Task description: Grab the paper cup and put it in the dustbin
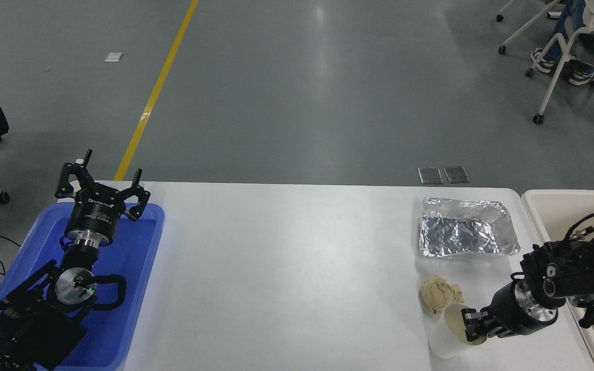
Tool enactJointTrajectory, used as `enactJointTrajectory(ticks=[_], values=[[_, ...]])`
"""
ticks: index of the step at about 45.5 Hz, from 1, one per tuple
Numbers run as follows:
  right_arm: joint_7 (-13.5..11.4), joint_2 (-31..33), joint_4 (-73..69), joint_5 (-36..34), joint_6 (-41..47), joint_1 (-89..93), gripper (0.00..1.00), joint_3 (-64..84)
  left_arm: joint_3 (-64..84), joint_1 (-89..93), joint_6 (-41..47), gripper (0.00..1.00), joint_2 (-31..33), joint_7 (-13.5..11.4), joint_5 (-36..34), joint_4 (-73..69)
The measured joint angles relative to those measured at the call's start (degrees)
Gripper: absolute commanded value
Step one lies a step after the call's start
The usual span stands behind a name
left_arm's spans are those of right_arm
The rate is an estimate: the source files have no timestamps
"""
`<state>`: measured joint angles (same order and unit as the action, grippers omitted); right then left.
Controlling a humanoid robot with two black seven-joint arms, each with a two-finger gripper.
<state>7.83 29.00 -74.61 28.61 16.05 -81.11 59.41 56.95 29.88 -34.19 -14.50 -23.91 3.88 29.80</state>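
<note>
Paper cup (pixel 447 335), the only one on the white table (pixel 286 273), sits near the front right corner, tilted so its cream inside faces right; its base reaches close to the picture's bottom edge. The right gripper (pixel 475 325) has its jaws clamped on the cup's rim, one finger inside the mouth, and hides part of that rim. Just behind the cup lies one crumpled tan paper ball (pixel 440 292), and farther back one silver foil tray (pixel 466 228). The dustbin (pixel 544 202) stands off the table's right end, cut off by the picture's edge and partly covered by the right arm. The left gripper (pixel 102 186) is parked above one blue tray (pixel 142 268), jaws apart.
</note>
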Motion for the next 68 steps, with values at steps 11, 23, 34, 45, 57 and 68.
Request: enactJointTrajectory(ticks=[11, 23, 34, 45, 57, 68], values=[[0.06, 3.87, -1.86, 0.80, 1.90, -6.97, 0.00, 0.96, 0.00, 0.00, 0.00, 1.00, 0.00, 0.00, -0.03, 0.00], [0.07, 9.96, -4.07, 1.99, 8.95, -20.67, 0.00, 2.98, 0.00, 0.00, 0.00, 1.00, 0.00, 0.00, 0.00, 0.01], [0.03, 13.81, -4.77, 2.40, 17.18, -34.69, 0.00, 4.73, 0.00, 0.00, 0.01, 1.00, 0.00, 0.00, -0.01, 0.01], [0.01, 15.51, -5.02, 2.48, 24.03, -46.35, 0.00, 6.57, 0.00, 0.00, 0.03, 1.00, 0.00, 0.00, 0.01, 0.00], [-0.01, 16.73, -5.08, 2.56, 27.59, -52.74, 0.00, 7.55, 0.00, -0.03, 0.06, 1.00, 0.00, 0.00, 0.05, -0.01], [-0.02, 17.07, -4.83, 2.75, 28.51, -54.14, 0.00, 7.79, 0.00, -0.04, 0.06, 1.00, 0.00, 0.00, 0.05, -0.01]])
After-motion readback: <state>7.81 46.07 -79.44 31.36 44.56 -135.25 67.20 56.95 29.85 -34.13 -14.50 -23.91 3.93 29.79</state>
